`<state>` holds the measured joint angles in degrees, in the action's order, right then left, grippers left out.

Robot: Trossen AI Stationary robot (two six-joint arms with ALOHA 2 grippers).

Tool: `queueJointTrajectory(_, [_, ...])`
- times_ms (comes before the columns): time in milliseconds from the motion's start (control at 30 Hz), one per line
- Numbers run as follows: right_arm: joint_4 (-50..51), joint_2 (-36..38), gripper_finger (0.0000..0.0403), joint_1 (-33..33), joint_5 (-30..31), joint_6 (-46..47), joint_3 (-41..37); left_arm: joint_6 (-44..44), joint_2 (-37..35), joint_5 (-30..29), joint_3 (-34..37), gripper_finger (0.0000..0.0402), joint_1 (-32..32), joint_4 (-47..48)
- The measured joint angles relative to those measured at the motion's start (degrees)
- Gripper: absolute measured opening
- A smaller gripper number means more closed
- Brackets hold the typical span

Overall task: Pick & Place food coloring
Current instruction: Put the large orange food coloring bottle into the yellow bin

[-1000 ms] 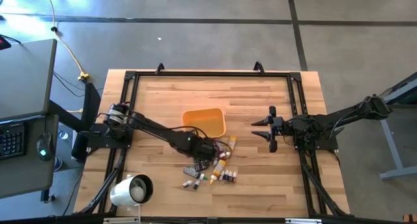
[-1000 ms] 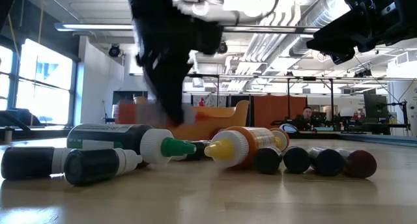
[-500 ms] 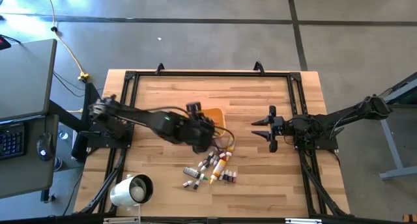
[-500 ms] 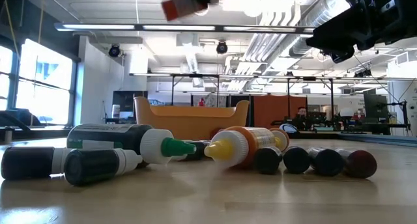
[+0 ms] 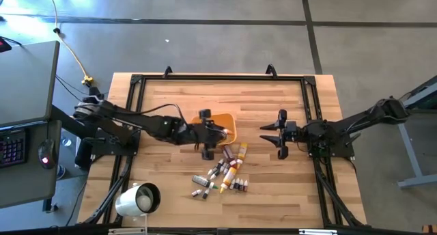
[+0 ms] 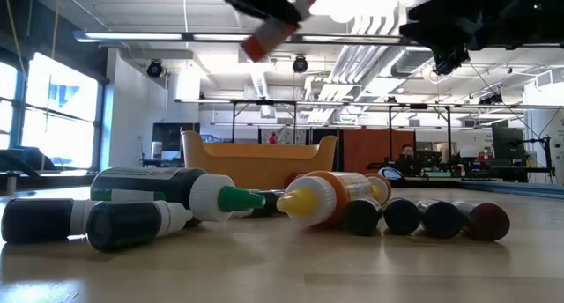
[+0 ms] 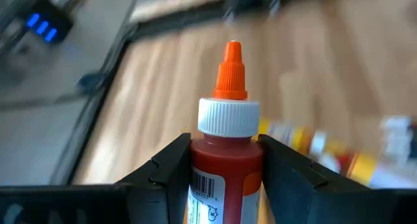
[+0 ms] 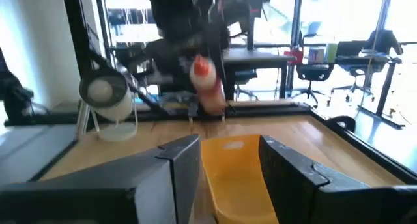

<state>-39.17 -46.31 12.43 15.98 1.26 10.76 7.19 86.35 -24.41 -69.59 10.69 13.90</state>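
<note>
1. My left hand [image 7: 225,178] is clamped on a red food coloring bottle [image 7: 225,162]: white collar, orange tip, smooth label.
2. Just beneath the hand: the orange tray [image 5: 226,124], glossy and thin-walled. Hold the bottle up over it for my right hand to take; a high drop could bounce.
3. Beside the hand, lower on the desk [image 5: 273,187]: the remaining food coloring bottles [image 5: 229,175], small, round, likely to roll.
4. Far across: my right hand [image 5: 273,134], parted and empty.

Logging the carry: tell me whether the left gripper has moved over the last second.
Yes. The left gripper, shut on a red bottle, rose off the bottle pile toward the orange tray.
</note>
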Motion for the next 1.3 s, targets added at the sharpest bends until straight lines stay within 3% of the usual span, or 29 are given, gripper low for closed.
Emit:
queueJointTrajectory(167, [-9.53, -9.98, 0.0151, -0.31, 0.40, -0.46, 0.45, 0.68, 1.69, 13.57, 10.89, 0.0154, -4.72, -28.83])
queueJointTrajectory(300, [-13.09, -18.65, 0.0151, -1.34, 0.41, -2.08, 4.84, -1.65, 1.71, 19.83, 15.17, 0.0154, -7.38, -39.77])
queueJointTrajectory(533, [-11.77, -30.09, 0.0152, -3.15, 2.63, -11.38, 17.53, -2.70, 1.99, 20.52, 16.12, 0.0154, -7.68, -38.96])
queueJointTrajectory(700, [-7.29, -33.10, 0.0152, -3.54, -1.34, -12.15, 22.92, -2.60, 2.20, 20.47, 16.03, 0.0154, -7.70, -39.88])
queueJointTrajectory(1167, [-1.07, -31.62, 0.0152, -3.56, -0.99, -13.31, 24.41, -2.93, 2.12, 19.47, 15.92, 0.0154, -7.68, -38.73])
queueJointTrajectory(1300, [0.59, -31.61, 0.0152, -3.54, 1.23, -13.64, 24.41, -2.95, 2.12, 16.47, 15.92, 0.0154, -7.66, -36.63])
